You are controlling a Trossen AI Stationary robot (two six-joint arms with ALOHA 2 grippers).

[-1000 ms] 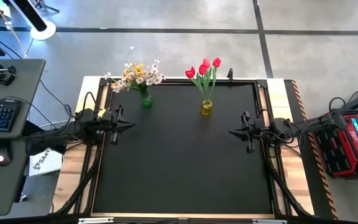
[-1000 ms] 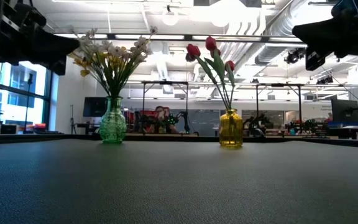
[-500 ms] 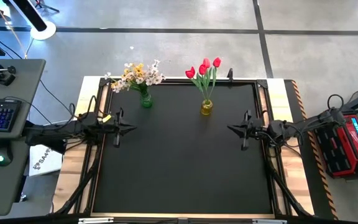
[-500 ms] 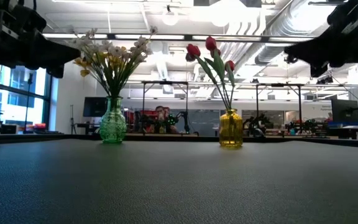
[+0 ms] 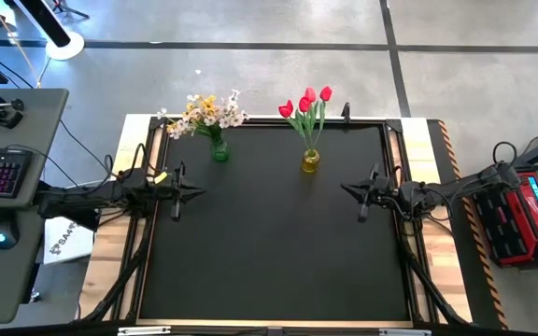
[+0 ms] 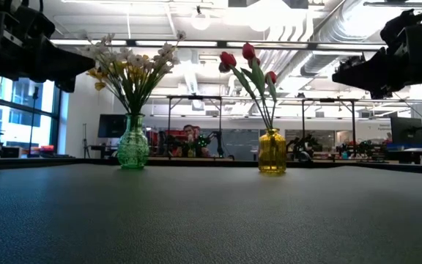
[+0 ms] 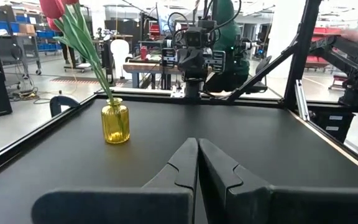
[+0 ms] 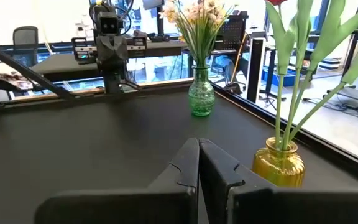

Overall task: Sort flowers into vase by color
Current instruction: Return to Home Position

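Red artificial tulips [image 5: 308, 101], thin green stems and leaves: upright in a small yellow glass vase [image 5: 310, 161] at the black table's [image 5: 269, 252] far edge. White and yellow blossom sprays [image 5: 205, 112]: bunched together, fanned out, in a green glass vase [image 5: 219, 150] standing apart beside it.

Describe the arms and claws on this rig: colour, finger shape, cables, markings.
The left arm and right arm are slim, matte black and jointed, with black cables looping near their bases. The left claw and right claw match: two flat dark fingers tapering to a point, each with a stepped notch on its inner edge. A small yellow tag sits on the left arm; no other markings are readable.
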